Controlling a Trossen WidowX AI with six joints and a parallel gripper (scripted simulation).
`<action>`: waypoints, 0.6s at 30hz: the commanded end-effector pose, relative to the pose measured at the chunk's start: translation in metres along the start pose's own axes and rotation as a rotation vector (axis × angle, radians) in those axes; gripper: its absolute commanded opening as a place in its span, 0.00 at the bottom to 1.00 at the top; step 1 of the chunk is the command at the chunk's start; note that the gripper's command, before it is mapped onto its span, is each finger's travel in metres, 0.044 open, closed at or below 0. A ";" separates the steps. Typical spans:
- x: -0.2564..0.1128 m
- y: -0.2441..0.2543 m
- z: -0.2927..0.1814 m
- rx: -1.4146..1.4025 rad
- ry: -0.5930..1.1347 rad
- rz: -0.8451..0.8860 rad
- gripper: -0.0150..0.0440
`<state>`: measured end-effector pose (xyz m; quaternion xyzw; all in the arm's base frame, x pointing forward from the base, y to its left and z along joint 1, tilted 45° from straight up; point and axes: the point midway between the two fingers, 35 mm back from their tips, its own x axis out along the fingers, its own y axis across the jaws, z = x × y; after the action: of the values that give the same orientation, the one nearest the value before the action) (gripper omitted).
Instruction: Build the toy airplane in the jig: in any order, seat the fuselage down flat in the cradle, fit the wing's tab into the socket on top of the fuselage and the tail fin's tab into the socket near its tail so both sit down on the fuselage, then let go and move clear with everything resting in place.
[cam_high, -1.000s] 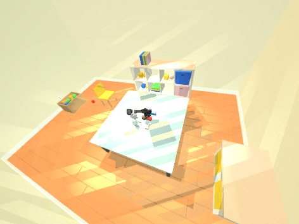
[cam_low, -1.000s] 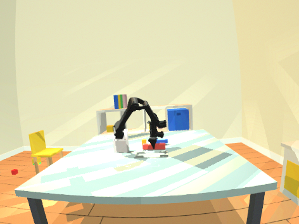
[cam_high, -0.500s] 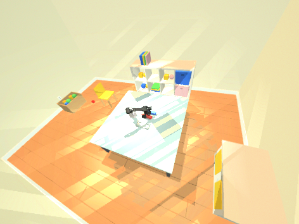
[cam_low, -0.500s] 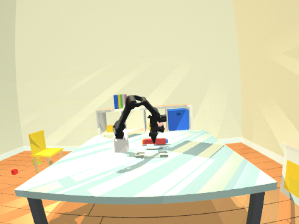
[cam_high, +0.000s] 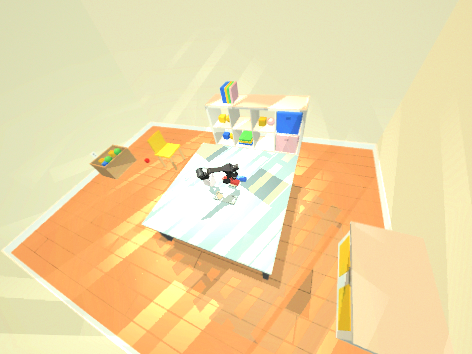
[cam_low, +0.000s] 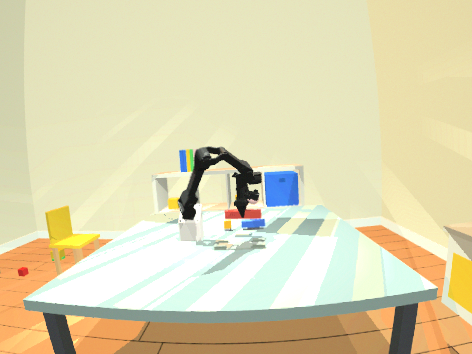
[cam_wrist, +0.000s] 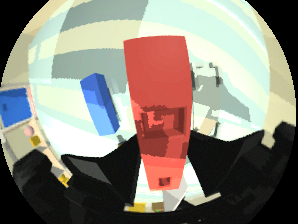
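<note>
The red fuselage (cam_high: 235, 183) (cam_low: 255, 214) (cam_wrist: 159, 65) is held level above the table, its large socket and small tail socket facing up in the wrist view. My gripper (cam_high: 228, 180) (cam_low: 242, 214) (cam_wrist: 160, 131) is shut on it, a finger on each side. The blue wing (cam_high: 242, 179) (cam_low: 253, 224) (cam_wrist: 100, 107) lies on the table beside the held fuselage. The small yellow-orange tail fin (cam_low: 227, 225) is on the table, left of the wing in the exterior view. The pale jig (cam_high: 219, 196) (cam_low: 221, 246) stands nearer that camera; nothing is seen in its cradle.
The arm's white base (cam_low: 190, 230) stands on the table (cam_high: 240, 240) (cam_low: 200, 290), left of the parts in the exterior view. A white shelf (cam_high: 260, 102) with toys, a yellow chair (cam_high: 167, 149) (cam_low: 75, 241) and a box of balls (cam_high: 117, 165) stand off the table.
</note>
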<state>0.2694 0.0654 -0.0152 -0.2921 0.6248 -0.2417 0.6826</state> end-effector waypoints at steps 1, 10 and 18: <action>-0.017 -0.001 0.000 0.012 -0.007 0.007 0.25; -0.035 -0.004 -0.003 0.013 -0.006 0.003 0.25; -0.026 -0.025 0.003 -0.005 -0.006 0.018 0.25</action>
<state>0.2678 0.0755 0.0152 -0.2879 0.6258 -0.2372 0.6850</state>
